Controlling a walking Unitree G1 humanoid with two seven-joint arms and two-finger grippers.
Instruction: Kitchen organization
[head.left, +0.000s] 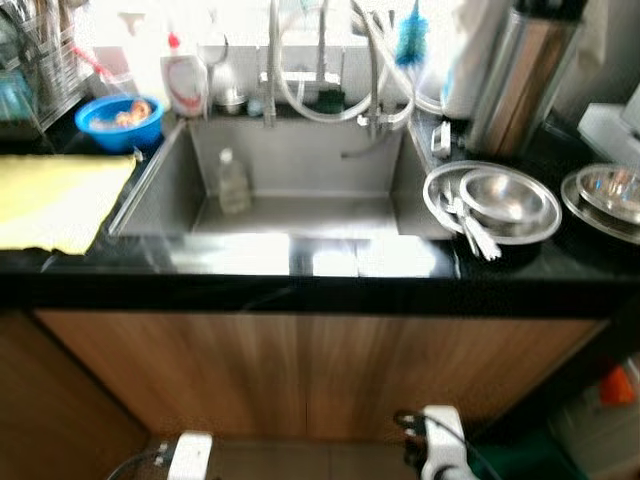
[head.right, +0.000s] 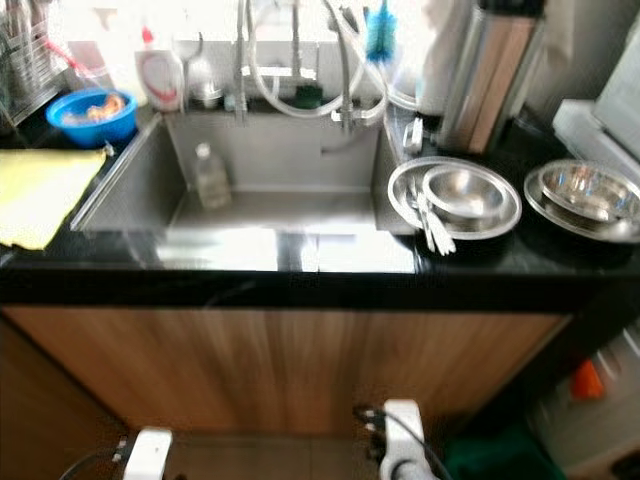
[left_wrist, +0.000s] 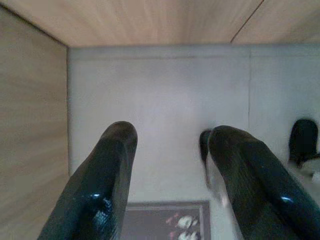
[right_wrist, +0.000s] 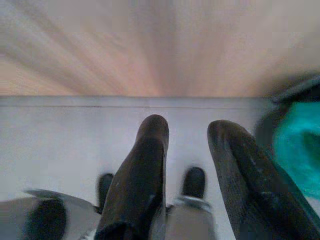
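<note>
- You have no readable writing anywhere: the label on the white squeeze bottle (head.left: 184, 82) with the red cap is too blurred to make out.
- Your left pincer (left_wrist: 167, 145) hangs low in front of the wooden cabinet front (head.left: 320, 370), pointing at the pale floor (left_wrist: 160, 95); its two black fingers stand apart with nothing between them.
- Your right pincer (right_wrist: 187, 135) hangs the same way, fingers apart and empty, with something teal (right_wrist: 300, 145) just off to its outer side on the floor.
- Well above both pincers, the black bench (head.left: 320, 285) carries the steel sink (head.left: 300, 150); inside it a small clear bottle (head.left: 232, 182) stands upright near the left wall.
- Above and beyond the left pincer sits a blue bowl (head.left: 120, 120) with something orange in it, and a yellow cloth (head.left: 55, 200) lies flat on the bench nearer you.
- Above the right pincer a steel plate (head.left: 492, 205) holds a steel bowl (head.left: 505, 195), with cutlery (head.left: 470, 232) lying across the plate's near rim; its kind is too blurred to tell.
- Further out to the right, a second steel plate (head.left: 608, 200) holds another steel bowl.
- A tall steel canister (head.left: 520, 75) stands behind the plates, and a blue bottle brush (head.left: 410, 45) hangs by the taps (head.left: 320, 70).
- The left wrist view adds a dark mat (left_wrist: 167, 220) with a pale pattern on the floor under the fingers.
</note>
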